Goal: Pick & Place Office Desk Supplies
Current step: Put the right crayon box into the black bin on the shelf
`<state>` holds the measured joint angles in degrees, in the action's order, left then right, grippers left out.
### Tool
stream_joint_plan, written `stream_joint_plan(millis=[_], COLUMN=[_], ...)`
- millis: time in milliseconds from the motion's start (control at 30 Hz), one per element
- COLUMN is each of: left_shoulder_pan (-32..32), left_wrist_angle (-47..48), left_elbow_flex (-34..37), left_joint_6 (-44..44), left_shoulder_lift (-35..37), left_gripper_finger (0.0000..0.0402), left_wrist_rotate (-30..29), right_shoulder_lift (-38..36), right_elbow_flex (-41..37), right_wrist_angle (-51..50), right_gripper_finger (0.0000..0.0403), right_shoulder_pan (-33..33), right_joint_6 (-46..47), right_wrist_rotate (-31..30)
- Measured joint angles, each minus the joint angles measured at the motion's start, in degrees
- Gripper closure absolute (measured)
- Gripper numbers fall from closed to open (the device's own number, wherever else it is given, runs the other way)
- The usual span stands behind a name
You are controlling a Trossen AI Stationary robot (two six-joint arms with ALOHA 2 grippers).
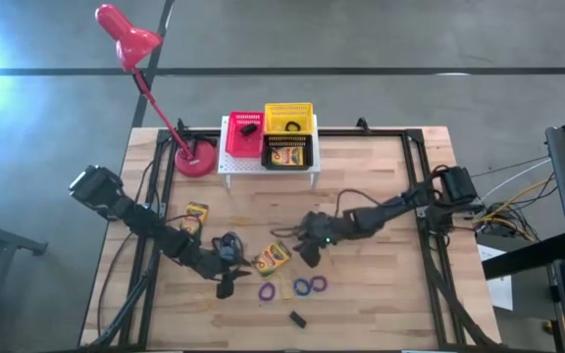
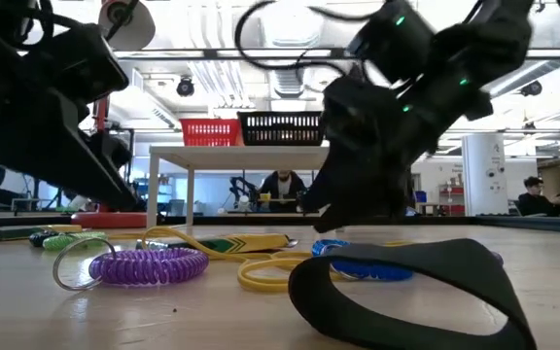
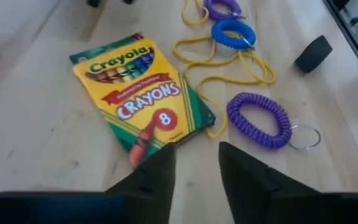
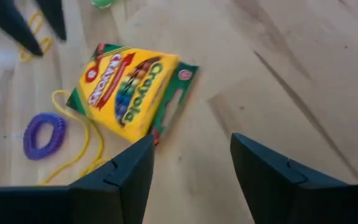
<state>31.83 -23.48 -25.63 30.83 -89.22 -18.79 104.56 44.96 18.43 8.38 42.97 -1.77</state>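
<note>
The Crayola crayon box [image 1: 272, 258] lies flat on the tabletop [image 1: 381, 304], near centre. The left tool [image 3: 194, 163] sits at its 9 o'clock, fingers spread and empty; the right tool [image 4: 191, 163] sits at its 3 o'clock, likewise spread and empty, so both seem lined up on the same box. Purple coil loop [image 3: 258, 120] lies at its 6 o'clock. In the overhead view, both tools' tips are hard to make out.

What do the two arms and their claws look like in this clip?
Both arms are dark, jointed and slim, with black cables looping alongside. The right arm shows small green indicator lights. The left claw and right claw each have two black, flat, tapering fingers.
</note>
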Motion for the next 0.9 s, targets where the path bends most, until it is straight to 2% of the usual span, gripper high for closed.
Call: stream_joint_plan(millis=[300,467,667,800,900], left_shoulder_pan=[-0.7,-2.7,-3.9,-4.1,-4.2], left_wrist_angle=[-1.7,-2.4,-2.5,-3.1,-4.0], left_elbow_flex=[-4.1,-6.5,-6.6,-6.5,-6.4], left_joint_6=[0.3,0.8,-0.9,-2.1,-2.4], left_shoulder_lift=[-10.8,-14.0,-14.2,-14.2,-14.2], left_gripper_finger=[0.0365,0.0394,0.0396,0.0394,0.0394], left_wrist_rotate=[0.4,-0.7,-1.5,-2.4,-3.2], right_shoulder_lift=[7.4,12.2,13.9,11.1,8.6], right_elbow_flex=[6.5,10.9,13.6,12.9,11.4], right_wrist_angle=[0.3,-1.1,-2.6,-3.5,-4.7], right_gripper_finger=[0.0167,0.0169,0.0190,0.0218,0.0249], right_shoulder_pan=[-4.1,-4.2,-4.2,-3.9,-3.0], right_joint_6=[4.2,6.8,5.1,2.7,1.6], right_wrist_rotate=[15.8,20.1,21.2,20.8,18.1])
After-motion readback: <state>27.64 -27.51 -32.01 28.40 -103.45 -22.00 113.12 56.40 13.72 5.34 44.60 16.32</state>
